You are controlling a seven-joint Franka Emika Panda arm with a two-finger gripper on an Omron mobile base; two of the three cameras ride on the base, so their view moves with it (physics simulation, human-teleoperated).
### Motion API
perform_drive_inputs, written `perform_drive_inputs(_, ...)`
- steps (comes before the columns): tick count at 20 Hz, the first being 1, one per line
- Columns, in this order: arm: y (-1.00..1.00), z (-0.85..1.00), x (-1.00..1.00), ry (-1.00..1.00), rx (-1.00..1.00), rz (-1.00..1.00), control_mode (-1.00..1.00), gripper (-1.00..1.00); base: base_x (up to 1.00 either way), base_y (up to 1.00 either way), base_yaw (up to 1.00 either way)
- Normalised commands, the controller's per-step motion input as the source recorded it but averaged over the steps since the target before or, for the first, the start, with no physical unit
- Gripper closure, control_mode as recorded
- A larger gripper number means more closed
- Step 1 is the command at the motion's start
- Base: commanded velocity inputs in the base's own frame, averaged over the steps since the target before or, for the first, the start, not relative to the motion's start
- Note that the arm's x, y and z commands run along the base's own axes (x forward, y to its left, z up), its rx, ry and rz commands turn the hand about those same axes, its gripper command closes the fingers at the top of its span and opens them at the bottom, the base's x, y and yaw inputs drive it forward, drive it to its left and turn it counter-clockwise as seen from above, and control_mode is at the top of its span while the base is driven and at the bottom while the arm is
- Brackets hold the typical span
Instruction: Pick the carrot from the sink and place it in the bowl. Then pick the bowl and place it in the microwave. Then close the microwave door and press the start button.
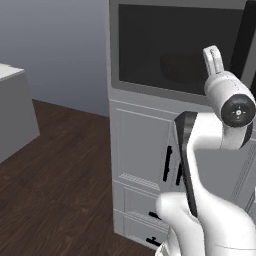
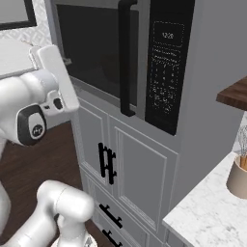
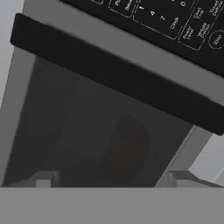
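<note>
The microwave [image 2: 193, 96] is built in above grey cabinets. Its door [image 1: 175, 45] [image 2: 91, 53] [image 3: 83, 122] looks shut against the frame. Behind the dark glass a dim rounded shape shows, the bowl [image 1: 181, 67] [image 3: 127, 146]. The black door handle [image 2: 124, 58] [image 3: 113, 74] runs beside the black control strip [image 2: 166, 67] [image 3: 175, 17]. My gripper [image 3: 116, 180] faces the glass from close by, below the handle in the hand view. Its fingertips [image 3: 43, 179] stand wide apart, open, with nothing between them. The carrot is hidden and the sink is out of view.
Grey cabinet doors with black handles [image 1: 167, 165] [image 2: 107, 164] sit under the microwave. A marble counter [image 2: 212, 212] with a utensil holder [image 2: 239, 178] lies to the right, below a wooden shelf [image 2: 234, 94]. Dark wood floor [image 1: 60, 175] spreads to the left.
</note>
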Motion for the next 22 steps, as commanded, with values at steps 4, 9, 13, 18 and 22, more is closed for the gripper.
perform_drive_inputs(4, 0.00, 0.19, -0.94, 0.42, -0.49, 0.01, -1.00, 1.00, 0.00, 0.00, 0.00)
perform_drive_inputs(9, -0.10, 0.05, -1.00, 0.23, -0.50, 0.02, -1.00, 1.00, 0.00, 0.00, 0.00)
perform_drive_inputs(13, -0.09, 0.00, -0.94, 0.16, -0.73, 0.07, -1.00, 1.00, 0.00, 0.00, 0.00)
perform_drive_inputs(18, -0.11, -0.06, -0.51, 0.05, -0.59, 0.06, -1.00, 1.00, 0.00, 0.00, 0.00)
perform_drive_inputs(22, -0.34, -0.60, 0.12, 0.06, -0.22, 0.00, -1.00, 1.00, 0.00, 0.00, 0.00)
